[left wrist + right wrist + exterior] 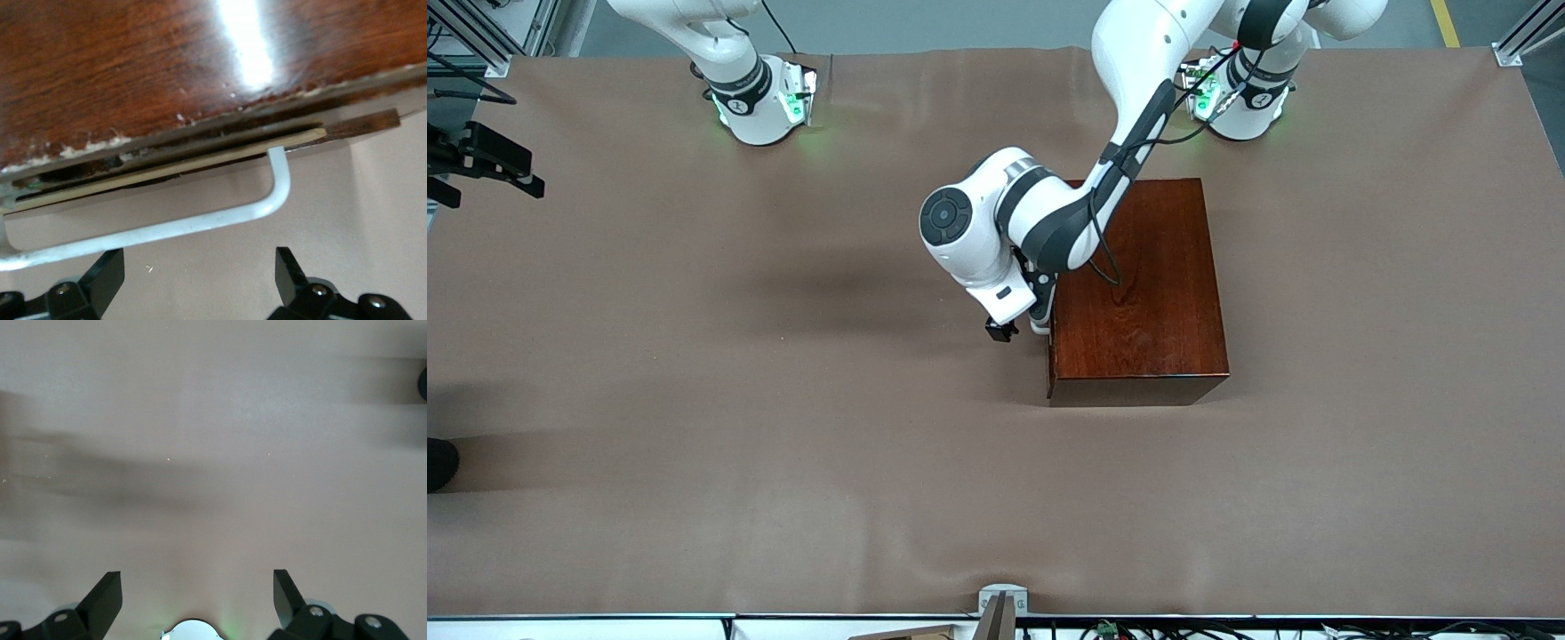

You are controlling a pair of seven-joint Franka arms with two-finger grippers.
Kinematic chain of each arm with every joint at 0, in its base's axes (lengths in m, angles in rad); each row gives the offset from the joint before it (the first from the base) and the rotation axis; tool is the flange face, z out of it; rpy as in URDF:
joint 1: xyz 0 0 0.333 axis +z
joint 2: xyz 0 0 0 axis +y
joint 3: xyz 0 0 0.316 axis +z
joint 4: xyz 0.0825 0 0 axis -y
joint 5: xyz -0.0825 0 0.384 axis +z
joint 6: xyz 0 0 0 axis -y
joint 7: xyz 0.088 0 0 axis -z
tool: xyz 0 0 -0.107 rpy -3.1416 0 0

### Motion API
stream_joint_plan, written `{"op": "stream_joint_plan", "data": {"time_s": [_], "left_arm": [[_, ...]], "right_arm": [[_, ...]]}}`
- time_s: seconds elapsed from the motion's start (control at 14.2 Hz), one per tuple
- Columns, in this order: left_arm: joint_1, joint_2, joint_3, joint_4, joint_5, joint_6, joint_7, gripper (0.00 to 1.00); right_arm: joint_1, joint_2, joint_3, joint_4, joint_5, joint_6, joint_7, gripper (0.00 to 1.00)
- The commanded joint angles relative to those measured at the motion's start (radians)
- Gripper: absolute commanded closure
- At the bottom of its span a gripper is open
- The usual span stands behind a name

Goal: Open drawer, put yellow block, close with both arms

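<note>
From the front camera, the glossy dark mahogany box (1138,293) sits on the brown paper-covered counter (694,400) toward the left arm's end, its drawer face turned toward the right arm's end, so that an arm can come at it from the open middle of the counter. The left gripper (1021,327) hangs low just beside that face, presumably lined up to take the handle. The right arm waits, its base (760,102), white links and black gripper in sight. No small yellow block shows in any view, so I cannot tell where it is. In the left wrist view, the drawer's dark reddish-brown front (363,123) is nearly flush with the box, a thin pale strip showing at the seam, and the white U-shaped bar handle (200,223) lies just ahead of the black fingertips (107,267), which stand wide and grip nothing. In the right wrist view, the right gripper (197,587) hovers over bare counter with its jaws wide and empty
</note>
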Motion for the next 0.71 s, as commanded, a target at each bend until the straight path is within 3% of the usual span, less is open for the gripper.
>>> {"op": "stream_joint_plan", "data": {"time_s": [0.0,0.42,0.64], "left_arm": [[0.016,-0.070,-0.005,-0.007,0.005,-0.005,0.006,0.00],[0.071,-0.221,-0.004,-0.013,-0.031,0.020,0.014,0.00],[0.102,-0.294,-0.001,-0.019,-0.032,-0.014,0.110,0.00]], "right_arm": [[-0.008,0.001,0.003,0.004,-0.010,-0.007,0.002,0.00],[-0.003,0.001,0.003,0.004,-0.008,-0.008,0.000,0.00],[-0.006,0.001,0.003,0.004,-0.008,-0.010,-0.001,0.00]]}}
